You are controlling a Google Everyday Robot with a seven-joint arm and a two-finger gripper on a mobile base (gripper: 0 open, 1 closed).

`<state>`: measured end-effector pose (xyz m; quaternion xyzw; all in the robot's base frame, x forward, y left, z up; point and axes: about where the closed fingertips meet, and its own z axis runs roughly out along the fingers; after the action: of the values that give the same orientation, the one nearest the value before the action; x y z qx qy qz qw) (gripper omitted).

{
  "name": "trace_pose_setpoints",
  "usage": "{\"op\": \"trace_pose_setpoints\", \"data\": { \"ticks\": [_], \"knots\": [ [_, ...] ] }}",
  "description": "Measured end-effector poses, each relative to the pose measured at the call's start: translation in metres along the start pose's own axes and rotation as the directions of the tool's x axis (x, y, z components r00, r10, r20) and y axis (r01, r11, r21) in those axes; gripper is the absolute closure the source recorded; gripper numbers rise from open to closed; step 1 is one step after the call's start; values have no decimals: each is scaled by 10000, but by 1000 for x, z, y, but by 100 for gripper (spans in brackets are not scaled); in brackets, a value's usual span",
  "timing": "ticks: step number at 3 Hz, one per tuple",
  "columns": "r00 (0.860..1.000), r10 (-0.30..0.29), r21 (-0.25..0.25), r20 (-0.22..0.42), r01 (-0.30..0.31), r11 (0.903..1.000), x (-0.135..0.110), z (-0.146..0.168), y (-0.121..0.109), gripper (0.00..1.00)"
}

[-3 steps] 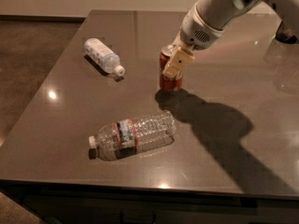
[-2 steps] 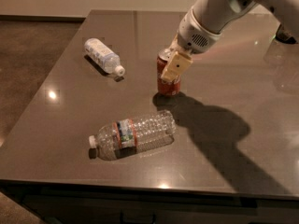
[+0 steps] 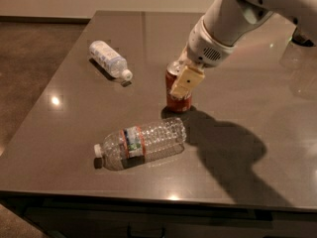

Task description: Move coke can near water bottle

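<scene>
1. Red can (image 3: 178,101) is mid-counter (image 3: 74,133), upright, with your end effector (image 3: 181,81) clamped on its upper half.
2. Water bottle (image 3: 143,142) lies just beside it, toward the front edge.
3. You look nearly done: only the release seems left.

On the dark, smooth, glossy worktop (image 3: 247,98), the gripper (image 3: 178,85), matt tan and plastic-looking below a smooth white shell, clasps the shiny red metal coke can (image 3: 178,102) near the clear, ribbed plastic water bottle (image 3: 143,142).
</scene>
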<state>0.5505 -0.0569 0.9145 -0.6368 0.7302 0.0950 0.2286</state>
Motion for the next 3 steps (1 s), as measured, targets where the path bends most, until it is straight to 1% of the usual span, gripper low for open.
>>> {"op": "trace_pose_setpoints", "data": {
  "ticks": [1,3],
  "knots": [
    [9999,135,-19,3,-135,9999,5,1,5,78],
    [9979,550,-569,336,-530,9970,14,2,7,32]
  ]
}}
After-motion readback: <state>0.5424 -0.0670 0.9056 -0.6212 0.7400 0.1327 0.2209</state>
